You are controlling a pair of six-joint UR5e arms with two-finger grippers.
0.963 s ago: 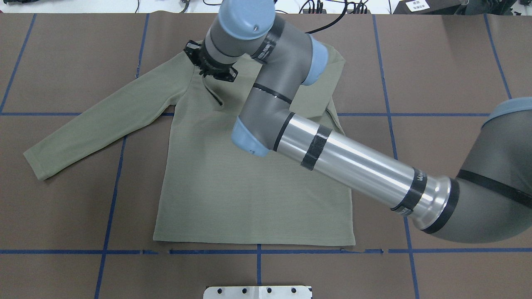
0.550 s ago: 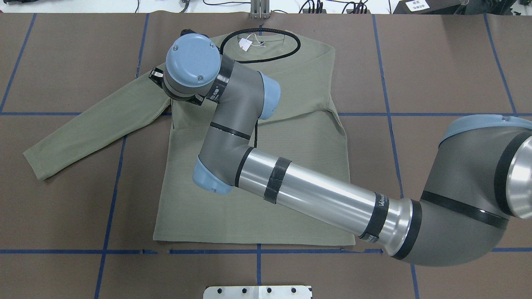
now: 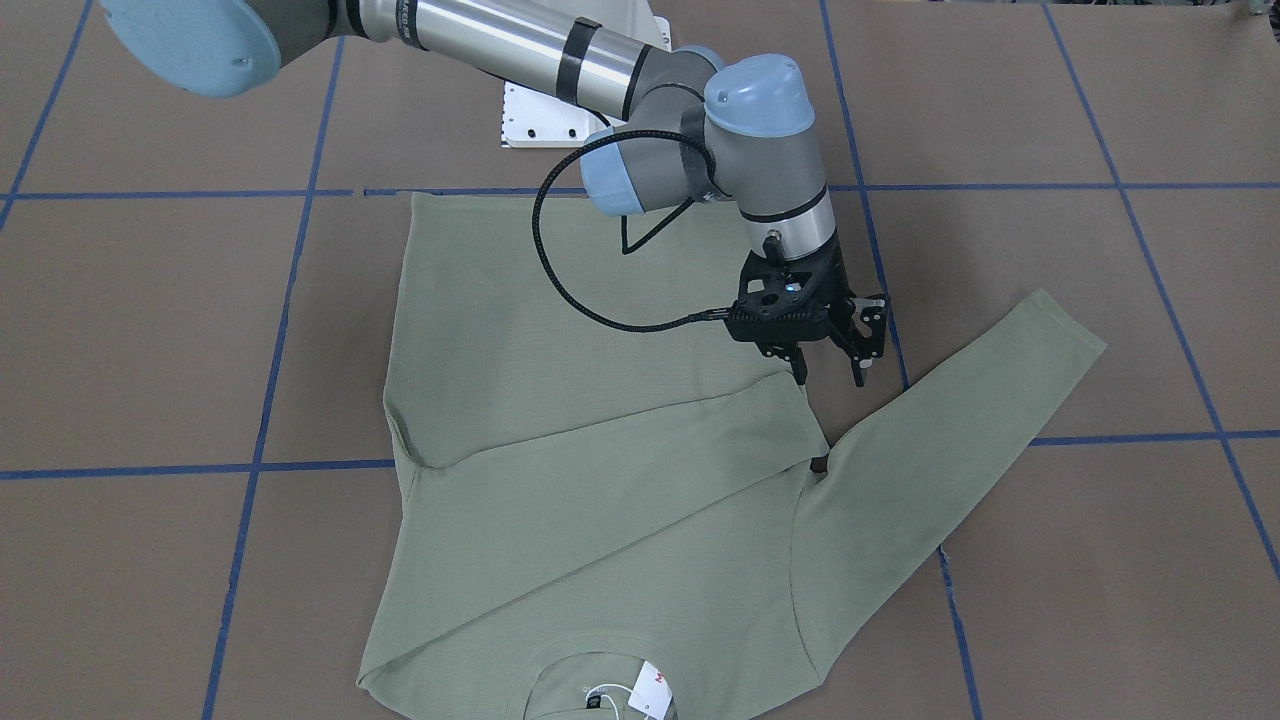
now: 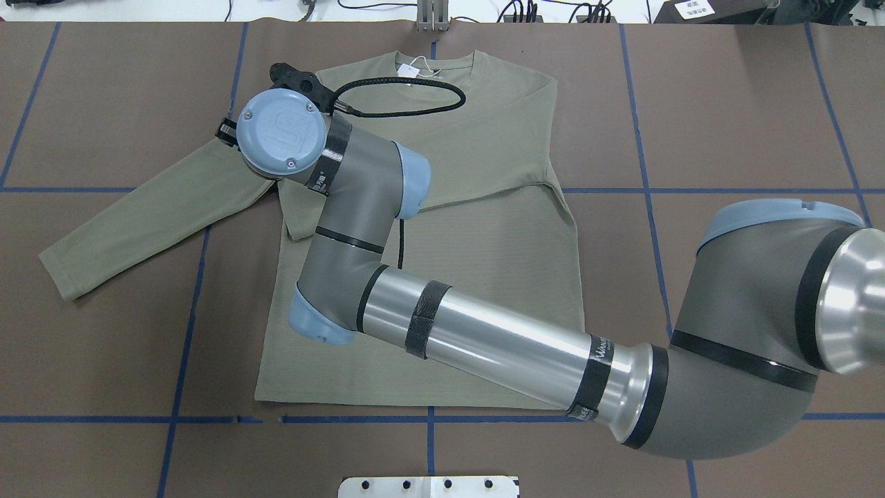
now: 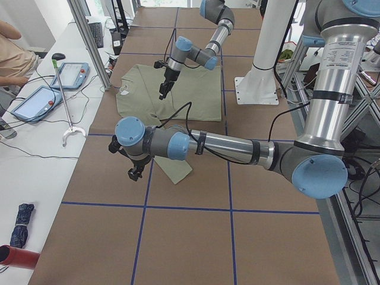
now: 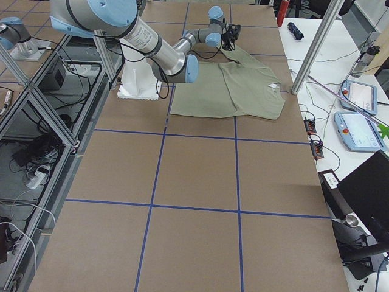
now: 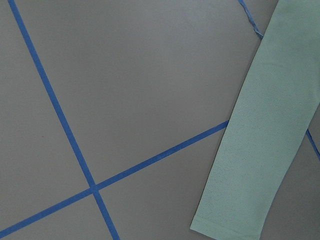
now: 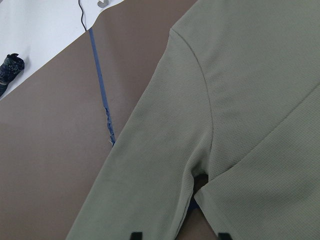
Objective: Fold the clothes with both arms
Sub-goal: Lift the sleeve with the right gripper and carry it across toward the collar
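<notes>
The sage-green shirt (image 4: 484, 242) lies flat, collar and white tag (image 4: 406, 70) at the far edge. Its right sleeve is folded across the chest (image 3: 600, 440). Its left sleeve (image 4: 138, 214) lies spread out to the side. My right gripper (image 3: 829, 377) is open and empty, just above the left armpit where the folded sleeve's cuff ends. Its fingertips (image 8: 136, 235) show at the bottom of the right wrist view. My left gripper (image 5: 135, 172) hangs over bare table near the left sleeve's cuff (image 7: 230, 225). It shows only in the left side view, so I cannot tell if it is open.
The white pedestal base (image 4: 429, 486) stands at the table's near edge. Blue tape lines (image 4: 187, 304) cross the brown table cover. A black cable loop (image 4: 401, 97) hangs from my right wrist over the collar. A side table with tablets (image 5: 35, 101) runs along the far side.
My right arm has swung left across the shirt, from the chest to the left armpit. The right sleeve now lies flat across the chest.
</notes>
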